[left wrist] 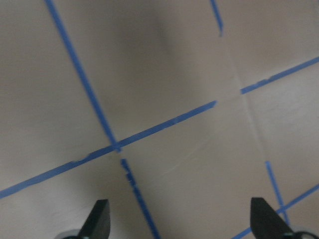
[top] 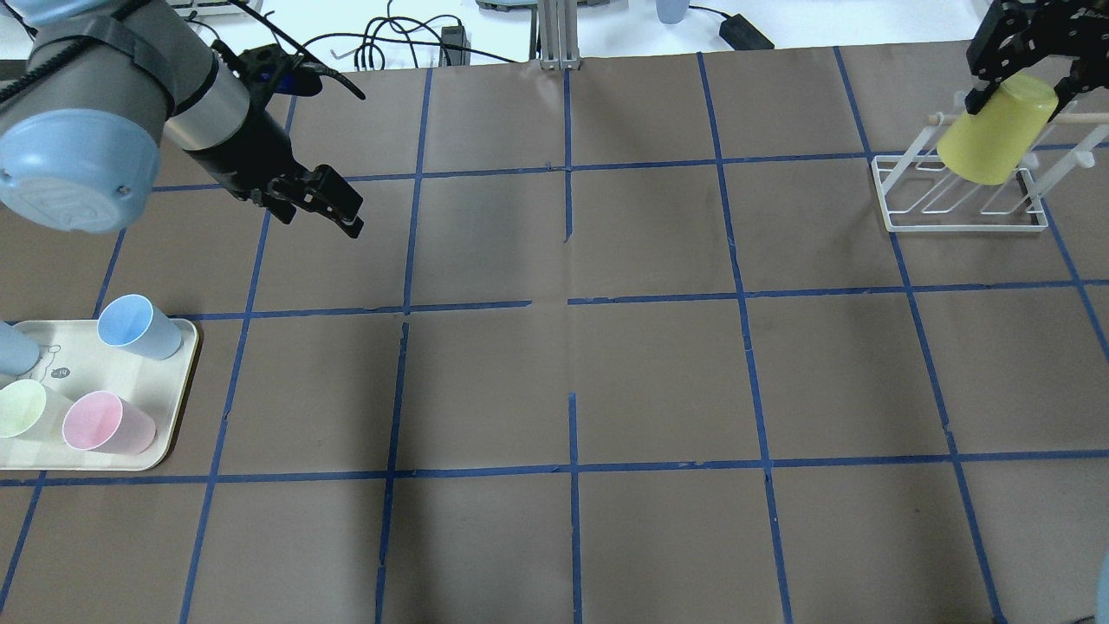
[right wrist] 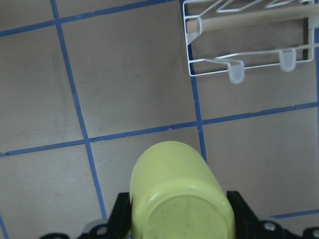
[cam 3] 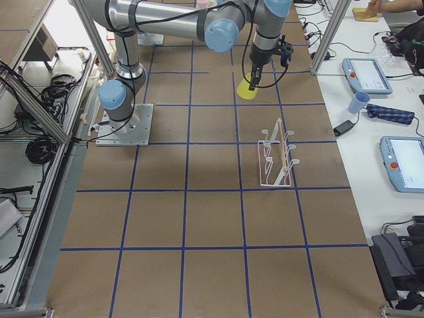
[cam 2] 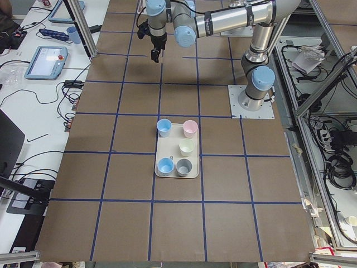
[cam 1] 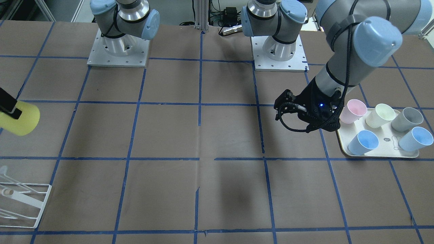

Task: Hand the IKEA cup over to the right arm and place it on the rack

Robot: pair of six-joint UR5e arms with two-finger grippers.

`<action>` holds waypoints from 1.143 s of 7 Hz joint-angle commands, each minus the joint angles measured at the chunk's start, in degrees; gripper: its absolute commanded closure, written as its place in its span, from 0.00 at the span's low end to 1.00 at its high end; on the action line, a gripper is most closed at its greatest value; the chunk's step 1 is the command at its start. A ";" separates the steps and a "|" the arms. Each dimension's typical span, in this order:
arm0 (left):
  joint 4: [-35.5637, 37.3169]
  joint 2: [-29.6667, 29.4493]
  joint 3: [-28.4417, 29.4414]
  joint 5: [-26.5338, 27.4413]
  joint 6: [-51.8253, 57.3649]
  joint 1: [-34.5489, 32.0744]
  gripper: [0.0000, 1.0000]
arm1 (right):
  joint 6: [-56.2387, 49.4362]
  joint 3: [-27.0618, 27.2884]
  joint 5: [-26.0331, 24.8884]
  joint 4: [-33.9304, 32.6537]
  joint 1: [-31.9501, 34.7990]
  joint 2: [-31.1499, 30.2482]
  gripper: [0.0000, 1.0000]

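right gripper [top: 1021,94] is clamped on the ikea cup [top: 996,130] near its base, a finger on either side, with the cup tilted and its mouth pointing down and away from the wrist. it's up in the air by the far right corner of the worktop, near the rack [top: 962,212] and not touching it from what i can see. left gripper [top: 342,208] hangs toward the far left corner, jaws spread wide and holding nothing. the tray [top: 87,364] of pastel cups sits at the left edge.

Silver arms [cam 1: 335,67], light-blue caps [cam 1: 376,37], black fingers [left wrist: 99,219]
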 commanded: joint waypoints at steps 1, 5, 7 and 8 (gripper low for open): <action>-3.19 2.74 3.28 6.88 -9.15 -3.29 0.00 | -2.97 0.09 -1.32 -9.98 -0.87 3.24 0.85; -7.77 6.00 5.74 5.95 -16.67 -6.30 0.00 | -6.33 0.18 -0.44 -17.58 -3.95 9.48 0.89; -7.69 6.62 5.05 6.29 -16.32 -5.51 0.00 | -6.33 0.70 -0.53 -17.59 -3.95 10.55 0.88; -7.69 6.54 5.13 6.21 -16.23 -5.42 0.00 | -6.33 2.27 -0.70 -19.07 -3.95 10.72 0.88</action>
